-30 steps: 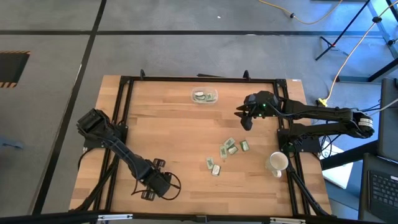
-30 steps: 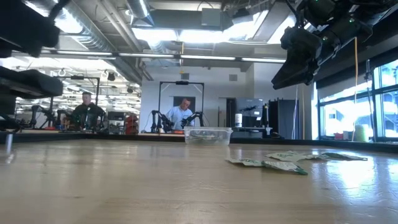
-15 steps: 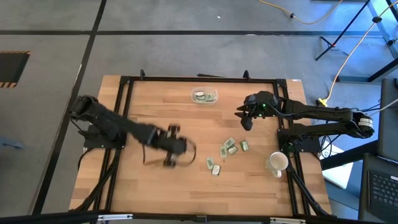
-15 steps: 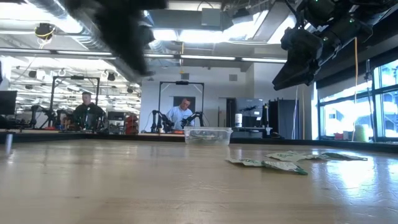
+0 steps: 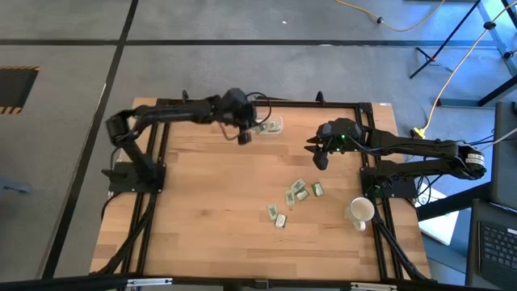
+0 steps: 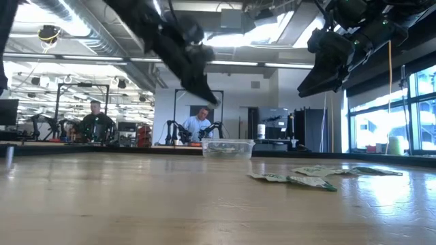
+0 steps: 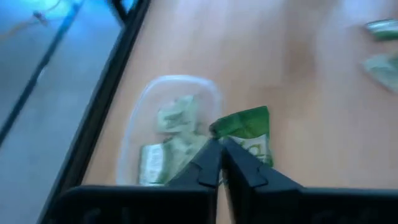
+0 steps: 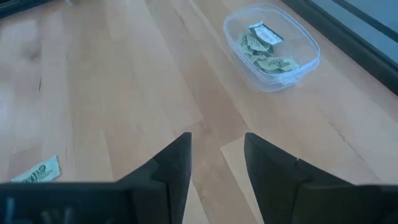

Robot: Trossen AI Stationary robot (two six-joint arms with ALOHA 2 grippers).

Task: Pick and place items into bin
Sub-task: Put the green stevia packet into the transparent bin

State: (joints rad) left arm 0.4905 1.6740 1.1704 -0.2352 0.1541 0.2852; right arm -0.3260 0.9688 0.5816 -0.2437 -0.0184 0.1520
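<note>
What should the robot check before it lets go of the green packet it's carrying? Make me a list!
1. Left gripper holds a packet: ok, jaws shut on it.
2. Left gripper is over the bin: cannot tell; the high view puts it just beside the bin, and in the left wrist view the packet hangs by the rim.
3. Bin has room: ok, only a few packets inside.
4. Right gripper keeps out of the way: ok, it waits apart, jaws open.
5. More packets to fetch: ok, a loose bunch lies on the table near the cup.
</note>
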